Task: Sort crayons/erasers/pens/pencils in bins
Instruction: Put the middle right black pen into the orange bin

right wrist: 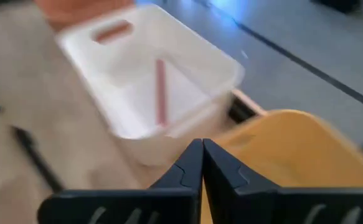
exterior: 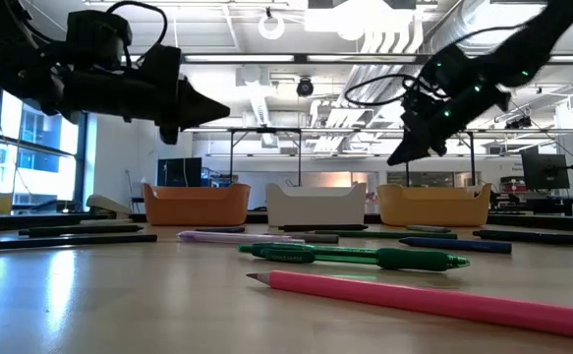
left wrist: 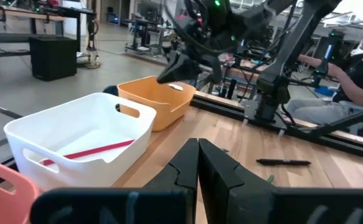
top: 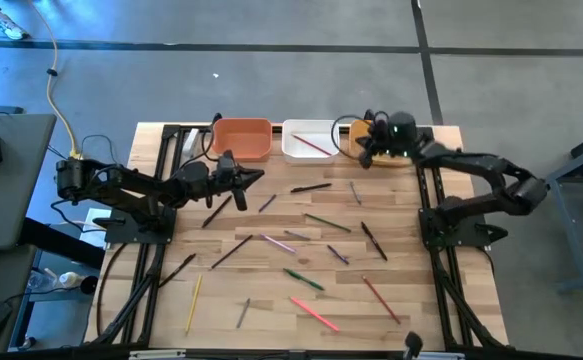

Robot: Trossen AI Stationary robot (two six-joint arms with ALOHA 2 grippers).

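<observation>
Three bins stand in a row at the table's far edge: terracotta-orange (top: 241, 138), white (top: 307, 142) and yellow-orange (top: 354, 131). The white bin holds one red stick (left wrist: 89, 152). Several sticks lie scattered on the wood, among them a black pen (top: 311, 187), a green one (top: 328, 222) and a pink one (top: 314, 313). My left gripper (top: 258, 178) is shut and empty, in the air in front of the terracotta bin. My right gripper (top: 363, 155) is shut, nothing showing between its fingers, and slants down over the yellow-orange bin's (right wrist: 293, 155) near rim.
Black rails (top: 429, 215) run along the table's left and right sides under the arm bases. A yellow stick (top: 193, 302) and a red one (top: 379, 298) lie toward the near edge. A seated person (left wrist: 355, 81) shows beyond the table's right side.
</observation>
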